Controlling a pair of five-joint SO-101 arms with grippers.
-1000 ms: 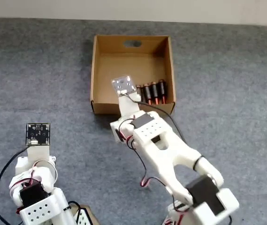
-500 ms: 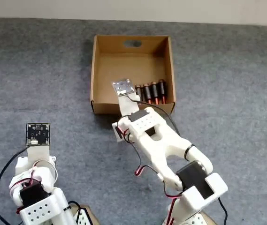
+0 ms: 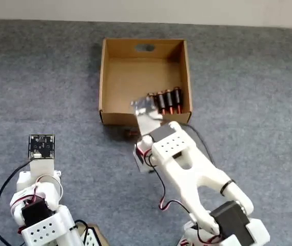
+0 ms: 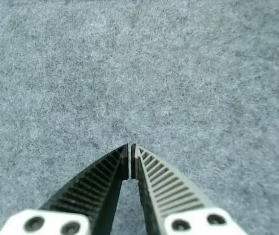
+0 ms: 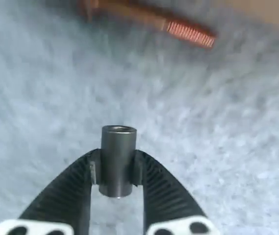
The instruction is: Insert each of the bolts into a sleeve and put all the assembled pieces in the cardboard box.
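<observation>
Grey carpet [image 3: 248, 102] covers the table; the cardboard box [image 3: 102, 77] sits toward its far side, with four assembled pieces [image 3: 169, 101] lined up in its near right corner; the right arm [image 3: 187, 169] stretches to just outside the box's near wall; the left gripper [image 4: 130, 156] hangs over bare carpet, fingers pressed together on nothing; the right gripper [image 5: 115, 169] clamps a dark sleeve [image 5: 118, 156], open end past the fingertips; a copper bolt [image 5: 154, 19] lies on the carpet beyond it.
</observation>
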